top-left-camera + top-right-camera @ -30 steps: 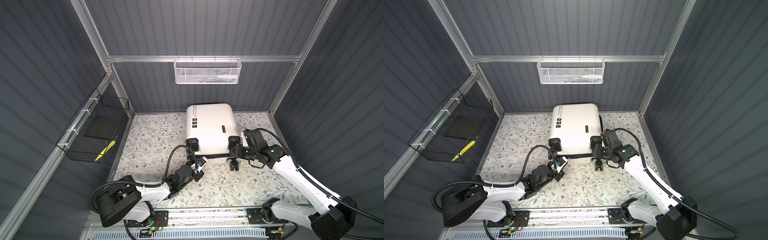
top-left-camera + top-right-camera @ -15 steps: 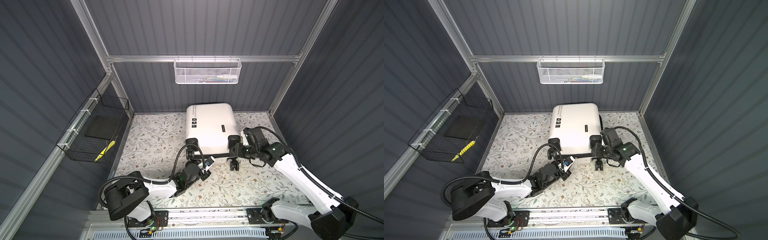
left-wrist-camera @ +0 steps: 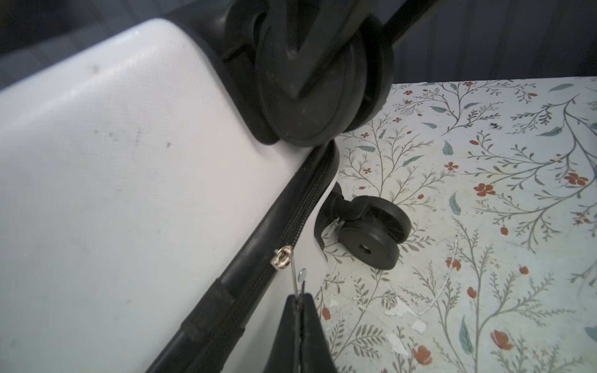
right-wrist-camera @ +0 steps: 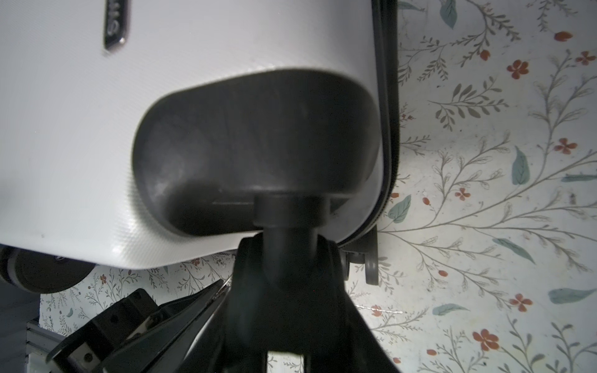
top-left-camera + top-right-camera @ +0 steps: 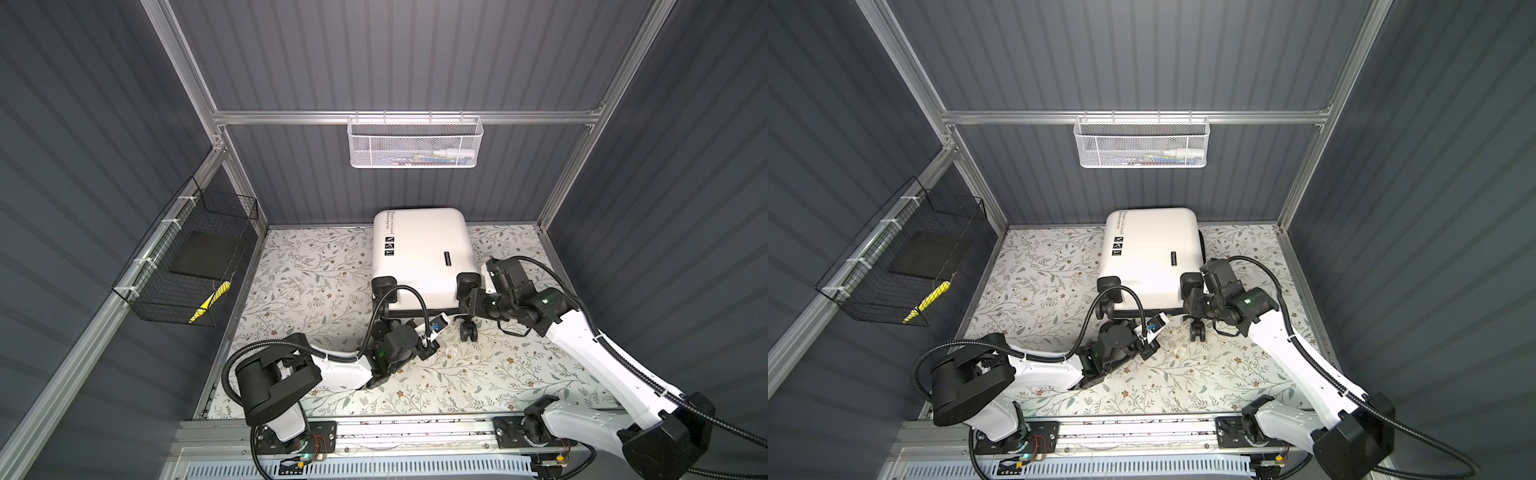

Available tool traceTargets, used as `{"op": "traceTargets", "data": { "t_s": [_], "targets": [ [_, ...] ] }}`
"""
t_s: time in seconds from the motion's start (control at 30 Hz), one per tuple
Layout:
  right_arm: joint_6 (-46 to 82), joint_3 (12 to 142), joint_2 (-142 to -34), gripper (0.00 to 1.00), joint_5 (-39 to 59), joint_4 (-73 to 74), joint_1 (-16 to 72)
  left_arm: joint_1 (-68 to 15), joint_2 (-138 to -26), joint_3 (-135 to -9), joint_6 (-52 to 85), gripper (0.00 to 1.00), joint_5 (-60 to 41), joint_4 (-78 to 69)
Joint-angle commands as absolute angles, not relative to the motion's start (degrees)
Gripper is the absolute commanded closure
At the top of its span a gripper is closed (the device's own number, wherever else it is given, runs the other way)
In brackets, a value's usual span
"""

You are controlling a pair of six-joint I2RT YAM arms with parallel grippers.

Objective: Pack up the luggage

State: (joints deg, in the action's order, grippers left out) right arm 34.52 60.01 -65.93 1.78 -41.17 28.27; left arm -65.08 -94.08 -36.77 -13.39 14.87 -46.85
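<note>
The luggage (image 5: 422, 249) (image 5: 1152, 249), a white hard-shell case with black wheels, lies flat and closed at the back of the floral table. My left gripper (image 5: 441, 322) (image 3: 300, 298) is at its near edge, shut on the thin metal zipper pull (image 3: 294, 279) that hangs from the slider (image 3: 282, 256) on the black zipper band. My right gripper (image 5: 468, 305) (image 4: 286, 268) is shut around the upper right corner wheel, just below its black housing (image 4: 258, 145). The wheel itself is mostly hidden between the fingers.
A white mesh basket (image 5: 413, 143) hangs on the back rail. A black wire basket (image 5: 195, 257) on the left wall holds a dark pad and a yellow item. The lower corner wheel (image 3: 371, 232) rests on the floral cover (image 5: 311, 291) close to my left gripper.
My left gripper has slid to the right along the luggage's near edge, still pinching the zipper pull. The right gripper has stayed at the corner wheel.
</note>
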Motion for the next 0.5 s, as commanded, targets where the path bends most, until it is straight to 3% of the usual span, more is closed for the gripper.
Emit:
{"op": "traceTargets", "data": {
  "t_s": [0.0, 0.47],
  "targets": [
    [33.9, 61.7, -65.8, 1.00, 6.7, -31.9, 29.3, -69.5, -96.3, -39.6, -14.9, 1.00, 5.0, -49.1],
    [35.4, 61.0, -66.4, 1.00, 7.4, -30.5, 29.4, -72.1, -107.1, -47.6, -12.8, 1.00, 7.5, -58.2]
  ]
}}
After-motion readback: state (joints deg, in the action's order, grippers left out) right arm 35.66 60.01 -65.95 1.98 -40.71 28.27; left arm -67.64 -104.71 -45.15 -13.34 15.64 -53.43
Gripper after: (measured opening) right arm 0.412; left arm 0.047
